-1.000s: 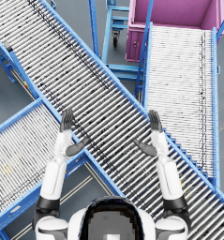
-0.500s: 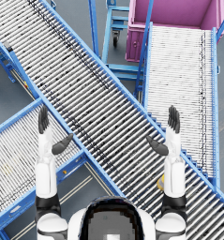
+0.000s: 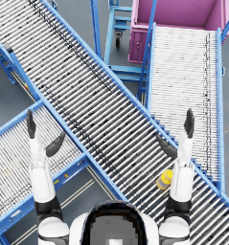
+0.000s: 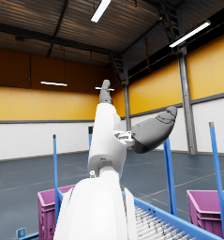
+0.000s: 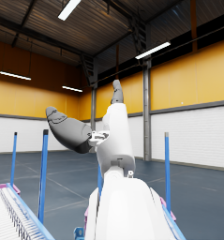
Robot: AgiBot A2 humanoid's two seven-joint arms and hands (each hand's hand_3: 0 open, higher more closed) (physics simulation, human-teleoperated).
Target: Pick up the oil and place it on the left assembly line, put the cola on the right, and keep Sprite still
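None of the three sortings is done, as far as I can judge. The long central roller line (image 3: 101, 110) runs slantwise before me, and the only goods I see on it are at its near end. The left assembly line (image 3: 10, 162) and the right assembly line (image 3: 183, 81), which ends at a purple bin (image 3: 183, 12), carry nothing that I can see. My left hand (image 3: 38, 142) is raised over the left line and my right hand (image 3: 182, 141) over the central line's far rail. The fingers of both are spread apart and empty, as both wrist views also show. A small yellow bottle (image 3: 165, 180), which I take to be the oil, lies on the central rollers just beside my right forearm, untouched. No cola or Sprite is in view, so the oil's trip left comes first.
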